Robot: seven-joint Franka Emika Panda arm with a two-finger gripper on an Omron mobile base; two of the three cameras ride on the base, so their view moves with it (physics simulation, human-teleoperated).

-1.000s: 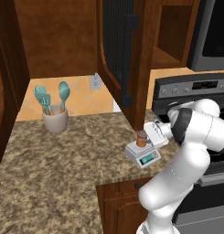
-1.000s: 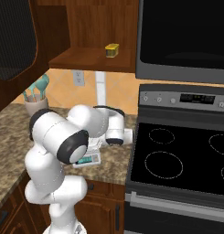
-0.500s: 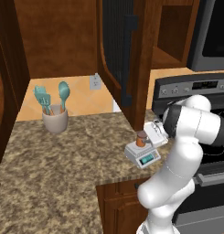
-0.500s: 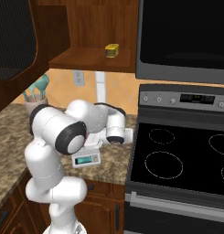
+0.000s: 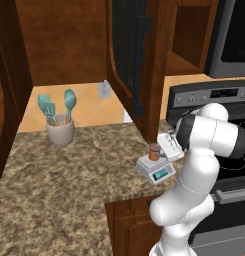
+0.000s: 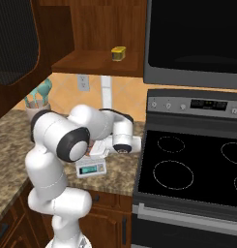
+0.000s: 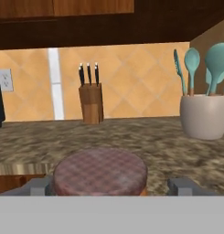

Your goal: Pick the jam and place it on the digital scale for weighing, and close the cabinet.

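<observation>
Cabinet (image 5: 131,55): door swung open, ribbed glass panel and black bar handle hanging out over the counter (image 5: 69,170).
Digital scale (image 5: 155,168): near the counter's front edge, teal display facing forward.
Utensil cup (image 5: 60,132): well apart, toward the back wall.
Jam (image 5: 154,151): upright on the scale's platform.
Gripper (image 7: 111,186): spread wide, one fingertip on either side of the jam lid, not touching.
</observation>
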